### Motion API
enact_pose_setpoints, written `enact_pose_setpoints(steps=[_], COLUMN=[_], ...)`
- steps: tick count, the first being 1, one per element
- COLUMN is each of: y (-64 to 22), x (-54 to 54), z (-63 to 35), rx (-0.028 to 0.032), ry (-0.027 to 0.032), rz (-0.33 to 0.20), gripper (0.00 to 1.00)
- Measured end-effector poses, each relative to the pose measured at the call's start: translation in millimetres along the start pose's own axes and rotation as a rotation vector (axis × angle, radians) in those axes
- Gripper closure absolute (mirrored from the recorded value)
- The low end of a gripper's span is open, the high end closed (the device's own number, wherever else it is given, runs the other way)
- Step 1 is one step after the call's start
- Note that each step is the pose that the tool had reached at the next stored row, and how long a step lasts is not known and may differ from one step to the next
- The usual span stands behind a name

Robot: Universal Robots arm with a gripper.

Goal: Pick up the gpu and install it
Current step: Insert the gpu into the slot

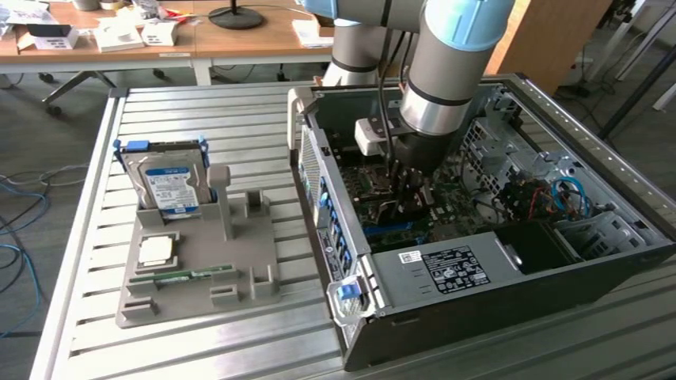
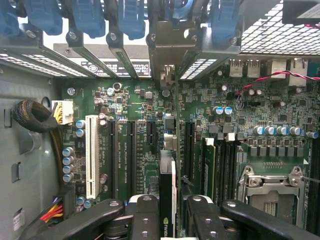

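The gpu (image 2: 168, 175) is seen edge-on in the wrist view, a thin dark card with a green logo at its near end. It runs up to its metal bracket (image 2: 172, 50) at the case's rear wall. My gripper (image 2: 169, 207) is shut on it, with one black finger (image 2: 145, 217) on each side. The card stands upright over the green motherboard (image 2: 135, 100), between the black expansion slots (image 2: 131, 155) and the memory slots (image 2: 220, 165). In the exterior view my gripper (image 1: 408, 188) reaches down into the open computer case (image 1: 507, 277).
A white slot (image 2: 91, 155) and a cable bundle (image 2: 35, 117) lie beside the black slots, and the processor socket (image 2: 272, 185) lies on the other side. On the slatted table, a grey holder (image 1: 201, 273) carries a blue-labelled hard drive (image 1: 169, 186), a chip (image 1: 157, 251) and a memory stick (image 1: 195, 275).
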State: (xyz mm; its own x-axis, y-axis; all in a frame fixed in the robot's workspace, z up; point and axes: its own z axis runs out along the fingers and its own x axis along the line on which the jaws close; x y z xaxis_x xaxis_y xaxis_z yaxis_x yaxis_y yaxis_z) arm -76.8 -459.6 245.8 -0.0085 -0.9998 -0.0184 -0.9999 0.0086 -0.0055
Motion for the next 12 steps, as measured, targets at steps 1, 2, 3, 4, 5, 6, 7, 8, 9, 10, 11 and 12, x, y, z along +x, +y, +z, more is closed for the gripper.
enact_pose_setpoints(steps=[1,2,3,4,5,6,7,8,9,10,11,12], y=[0.0,0.0,0.0,0.0,0.0,0.0,0.0,0.0,0.0,0.0,0.0,0.0], x=[0.0,0.0,0.0,0.0,0.0,0.0,0.0,0.0,0.0,0.0,0.0,0.0], z=[0.0,0.0,0.0,0.0,0.0,0.0,0.0,0.0,0.0,0.0,0.0,0.0], rx=[0.0,0.0,0.0,0.0,0.0,0.0,0.0,0.0,0.0,0.0,0.0,0.0], ry=[0.0,0.0,0.0,0.0,0.0,0.0,0.0,0.0,0.0,0.0,0.0,0.0], rz=[0.0,0.0,0.0,0.0,0.0,0.0,0.0,0.0,0.0,0.0,0.0,0.0], gripper=[0.74,0.74,0.74,0.74,0.74,0.74,0.74,0.74,0.74,0.74,0.74,0.74])
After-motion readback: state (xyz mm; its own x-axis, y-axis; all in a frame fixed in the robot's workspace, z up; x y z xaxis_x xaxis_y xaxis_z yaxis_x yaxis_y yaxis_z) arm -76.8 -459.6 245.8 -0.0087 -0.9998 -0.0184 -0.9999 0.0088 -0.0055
